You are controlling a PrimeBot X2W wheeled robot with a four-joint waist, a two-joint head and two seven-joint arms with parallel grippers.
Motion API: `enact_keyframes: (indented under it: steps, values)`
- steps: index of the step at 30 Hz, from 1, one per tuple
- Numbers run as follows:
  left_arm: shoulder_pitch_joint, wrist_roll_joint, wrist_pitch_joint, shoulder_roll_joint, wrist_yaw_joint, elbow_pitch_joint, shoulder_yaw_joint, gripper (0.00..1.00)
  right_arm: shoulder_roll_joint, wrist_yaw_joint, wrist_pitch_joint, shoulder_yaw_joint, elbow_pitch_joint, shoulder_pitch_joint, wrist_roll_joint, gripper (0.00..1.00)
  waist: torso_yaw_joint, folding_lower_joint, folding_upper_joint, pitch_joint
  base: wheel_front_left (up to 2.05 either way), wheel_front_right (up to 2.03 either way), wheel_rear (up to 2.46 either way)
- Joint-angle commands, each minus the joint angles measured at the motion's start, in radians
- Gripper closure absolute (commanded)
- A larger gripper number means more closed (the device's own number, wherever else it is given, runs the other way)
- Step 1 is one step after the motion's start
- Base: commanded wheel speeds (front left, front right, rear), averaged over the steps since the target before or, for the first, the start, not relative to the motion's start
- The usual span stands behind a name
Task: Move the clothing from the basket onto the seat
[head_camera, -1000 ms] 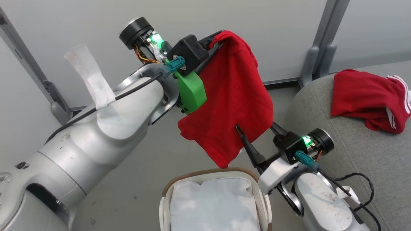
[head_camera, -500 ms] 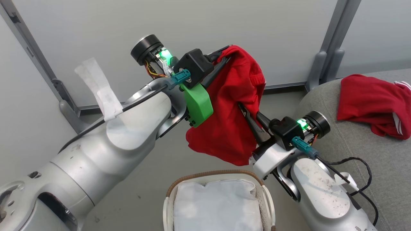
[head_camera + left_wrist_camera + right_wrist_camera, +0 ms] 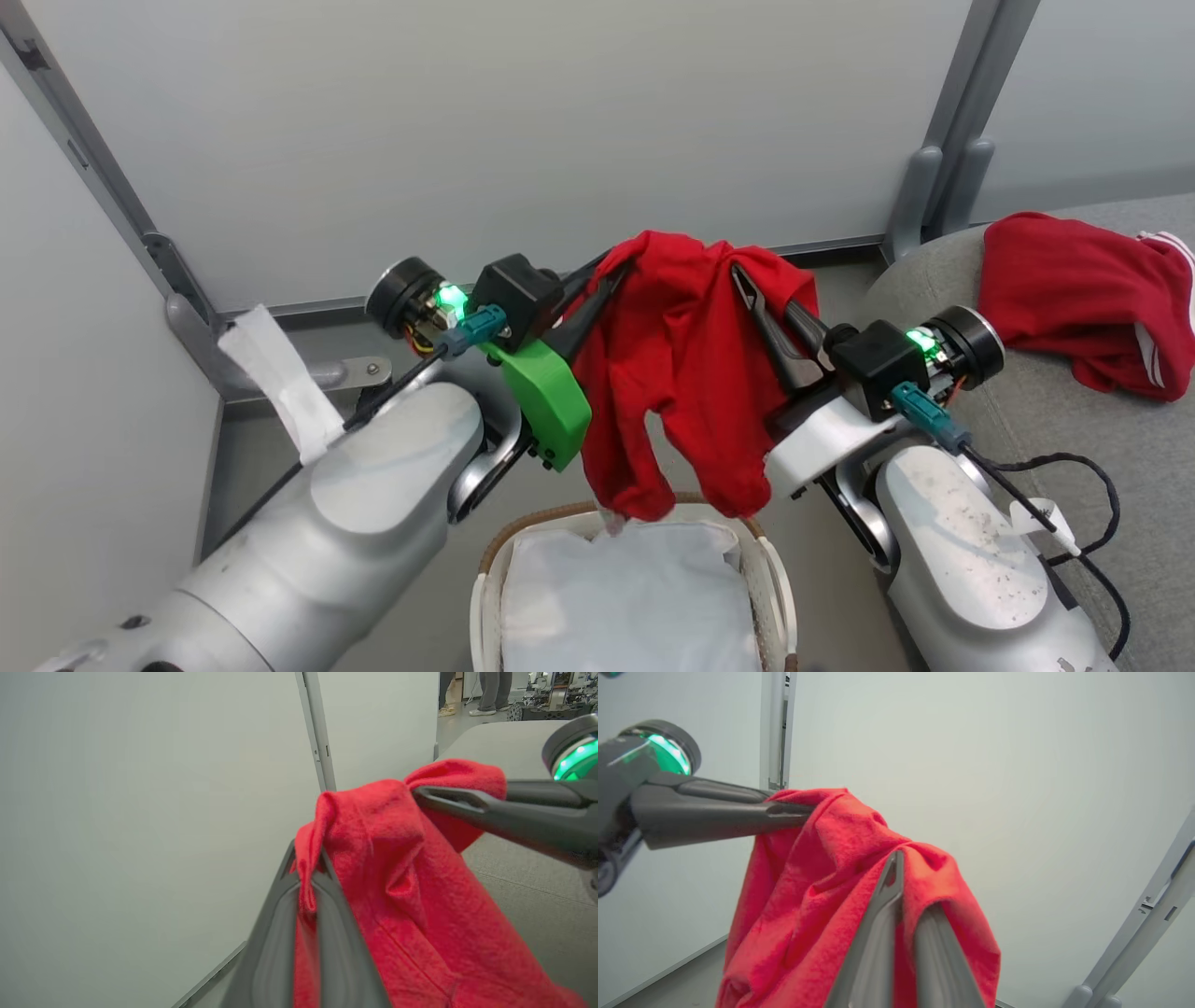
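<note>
Status: approx. half done.

- Placed shirt [image 3: 1064,280] lies crumpled on the seat [image 3: 1027,448], right edge of head view. White stripe trim shows at its far right.
- Held shirt [image 3: 686,373] is off the basket [image 3: 493,560] and hangs centre frame between both arms, above the basket's far rim. It is not yet over the seat.
- Basket, bottom centre, shows no red inside, just the white lining [image 3: 625,597].
- Left to do, by my judgement: carry the held shirt across to the right, lower it onto the seat and release.

Grippers:
- Left gripper [image 3: 611,271]: fingers pressed together with a fold of red cloth pinched at the tips. Left wrist view confirms.
- Right gripper [image 3: 747,280]: fingers likewise closed, cloth caught between them and draped over the tips, per right wrist view.
- The two grips sit near each other at the garment's top edge.

Held shirt condition:
- Soft, fleecy-looking red fabric, bunched into a hump between the grips.
- Falls in two loose lobes; the lower tips reach the brown rim in the picture. Contact w/ rim or lining can't be told.
- Small pale scrap at the lowest left tip, poss. a label.
</note>
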Motion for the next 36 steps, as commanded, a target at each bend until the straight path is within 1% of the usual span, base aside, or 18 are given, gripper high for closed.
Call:
enact_keyframes:
  steps: [1,4,11,21,30,36]
  values:
    - [0.041,-0.003,-0.008,-0.007,0.01,-0.006,0.023,0.0,-0.003,-0.001,-0.002,-0.014,-0.012,0.014,-0.01,1.0,-0.001,0.0,0.0,0.003,0.0,0.0,0.0]
    - [0.114,0.0,-0.006,-0.02,0.017,-0.023,0.069,0.0,-0.003,-0.001,-0.002,-0.033,-0.03,0.013,-0.021,1.0,-0.003,0.0,0.0,0.008,0.0,0.0,0.0]
    - [0.271,0.061,-0.006,-0.054,0.011,-0.032,0.187,0.0,-0.007,-0.001,-0.002,-0.067,-0.056,0.017,-0.042,1.0,-0.01,0.0,0.0,0.015,0.0,0.0,0.0]
    - [0.46,0.163,-0.006,-0.108,-0.016,-0.051,0.358,0.0,-0.015,-0.001,-0.002,-0.099,-0.077,0.046,-0.053,1.0,-0.021,0.0,0.0,0.021,0.0,0.0,0.0]
    - [0.567,0.256,-0.006,-0.137,-0.037,-0.067,0.472,0.0,-0.014,-0.001,-0.002,-0.117,-0.082,0.058,-0.058,1.0,-0.022,0.0,0.0,0.027,0.0,0.0,0.0]
    - [0.589,0.293,-0.006,-0.147,-0.047,-0.083,0.517,0.0,-0.015,-0.001,-0.002,-0.133,-0.088,0.057,-0.063,1.0,-0.027,0.0,0.0,0.031,0.0,0.0,0.0]
